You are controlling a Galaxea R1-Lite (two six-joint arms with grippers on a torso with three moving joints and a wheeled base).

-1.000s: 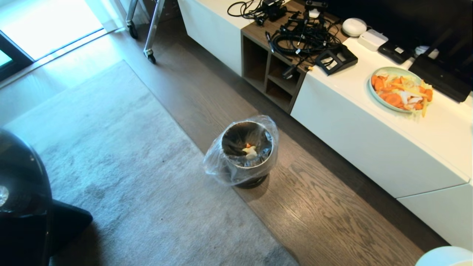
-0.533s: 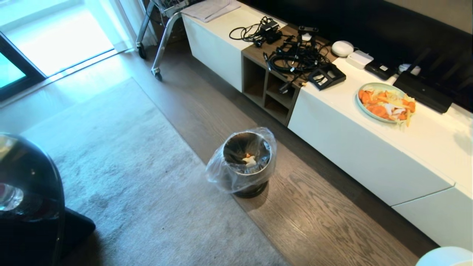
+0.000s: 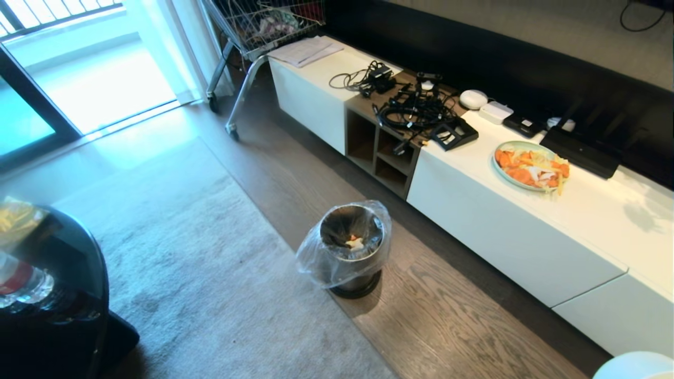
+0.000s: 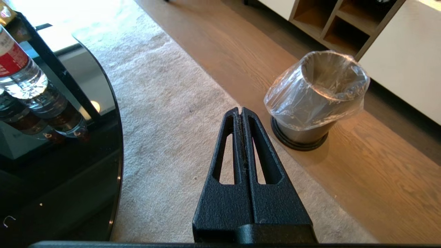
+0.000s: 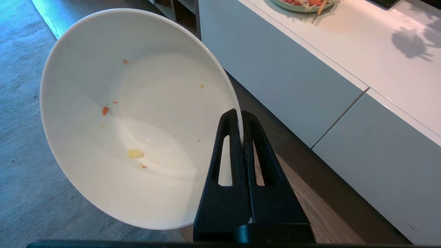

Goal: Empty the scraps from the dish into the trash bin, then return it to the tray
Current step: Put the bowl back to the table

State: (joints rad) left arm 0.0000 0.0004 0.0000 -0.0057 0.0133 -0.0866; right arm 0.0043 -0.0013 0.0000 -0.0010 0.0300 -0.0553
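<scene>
Two tools show: the right tool (image 5: 242, 119) is clamped on the dish (image 5: 137, 117) rim, crumbs inside. Left tool (image 4: 240, 112) is pressed together, the trash bin (image 3: 352, 247) at its two o'clock, scraps (image 3: 355, 242) inside.

Trash bin (image 3: 352, 250) on wood floor (image 3: 447, 321); plate (image 3: 529, 166) on white cabinet (image 3: 590, 221).

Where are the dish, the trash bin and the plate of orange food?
dish (image 5: 137, 117): right wrist view, inner wall of the bowl.
trash bin (image 3: 350, 263): head view, liner-covered steel side.
plate (image 3: 497, 164): head view, pale rim at its near-left edge.
</scene>
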